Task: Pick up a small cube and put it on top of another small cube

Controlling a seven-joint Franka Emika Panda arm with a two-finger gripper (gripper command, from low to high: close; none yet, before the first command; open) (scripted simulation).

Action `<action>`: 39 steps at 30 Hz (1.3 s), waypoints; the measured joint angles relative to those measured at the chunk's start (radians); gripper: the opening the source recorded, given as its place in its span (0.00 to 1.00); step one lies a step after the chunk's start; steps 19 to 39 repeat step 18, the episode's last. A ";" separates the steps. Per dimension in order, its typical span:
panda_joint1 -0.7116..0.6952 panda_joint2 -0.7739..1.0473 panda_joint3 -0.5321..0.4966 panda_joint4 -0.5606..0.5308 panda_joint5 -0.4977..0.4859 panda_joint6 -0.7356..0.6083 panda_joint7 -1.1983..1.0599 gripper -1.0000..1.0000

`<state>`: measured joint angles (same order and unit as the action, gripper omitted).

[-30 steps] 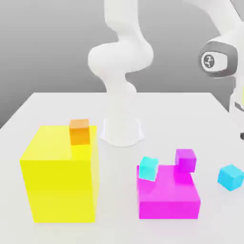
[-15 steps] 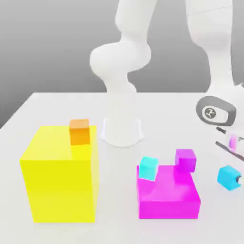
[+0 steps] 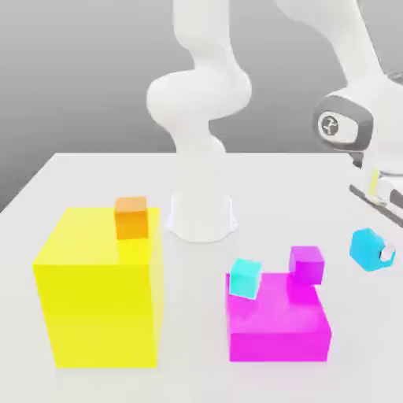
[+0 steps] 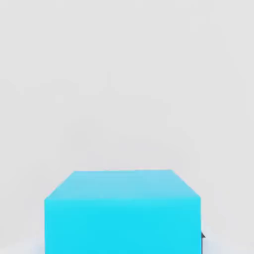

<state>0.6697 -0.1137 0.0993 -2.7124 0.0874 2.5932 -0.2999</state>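
The sky-blue cube (image 3: 367,249) hangs clear of the table (image 3: 86,177) at the exterior view's right, pinched in the gripper (image 3: 376,250) whose fingers press against its opposite sides. In the hand view the same cube (image 4: 122,211) sits close under the camera with bare pale table behind it, so nothing lies directly beneath it.

The relation that matters now is sideways. The likely landing spots lie to the exterior view's left of the held cube and lower than it: a small purple cube (image 3: 305,264) sits at the far right corner of the big magenta block (image 3: 277,321), and a greener turquoise cube (image 3: 245,279) rests at that block's far left corner. The purple cube is the nearer of the two to the gripper; the turquoise one lies beyond it. Which one is meant as the base cannot be told from the scene, though the purple cube looks the shorter trip.

Either way, the held cube, as I judge it, must travel left, arrive above the chosen cube's top face and come down square to it. The cube appears tilted in the grip in the exterior view, so alignment needs care.

Well apart to the left stand the big yellow block (image 3: 98,291), with a small orange cube (image 3: 131,218) on its far edge, and the arm's white base (image 3: 201,214) behind.
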 joint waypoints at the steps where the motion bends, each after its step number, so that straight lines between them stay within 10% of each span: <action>1: -0.007 -0.036 -0.007 -0.016 0.003 -0.020 0.016 0.00; 9: -0.122 -0.317 -0.026 -0.140 -0.029 -0.174 0.181 0.00; 14: -0.143 -0.200 -0.018 -0.185 -0.038 -0.011 0.204 0.00; 15: -0.144 -0.166 -0.016 -0.192 -0.040 0.031 0.206 1.00; 39: -0.144 -0.166 -0.016 -0.192 -0.040 0.031 0.206 1.00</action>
